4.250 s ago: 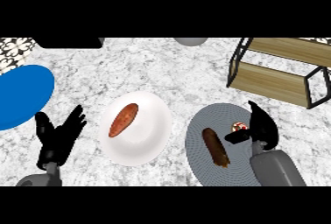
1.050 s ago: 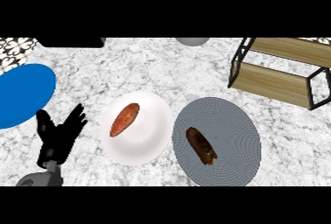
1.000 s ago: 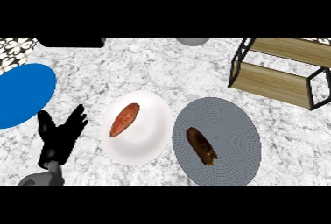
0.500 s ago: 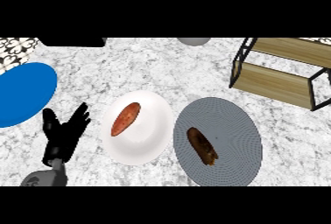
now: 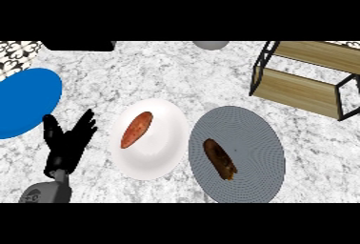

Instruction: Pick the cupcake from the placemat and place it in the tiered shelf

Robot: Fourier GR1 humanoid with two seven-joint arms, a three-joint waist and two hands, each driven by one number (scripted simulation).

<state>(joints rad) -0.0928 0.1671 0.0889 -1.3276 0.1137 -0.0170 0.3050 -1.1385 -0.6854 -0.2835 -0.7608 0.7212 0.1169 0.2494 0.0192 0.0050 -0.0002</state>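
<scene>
Cupcake is not seen in the head view, where the left hand rests open and empty, the grey placemat far to its right bearing only a brown pastry; being soft and light, it is judged best grasped by its base.

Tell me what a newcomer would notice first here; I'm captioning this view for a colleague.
The eye lands on the white plate at centre with an orange-brown sweet potato on it, and beside it to the right the grey round placemat bearing a dark brown oblong food item. A blue plate sits at the left edge and a wooden tiered shelf at upper right. The black left hand rests open at lower left.
</scene>
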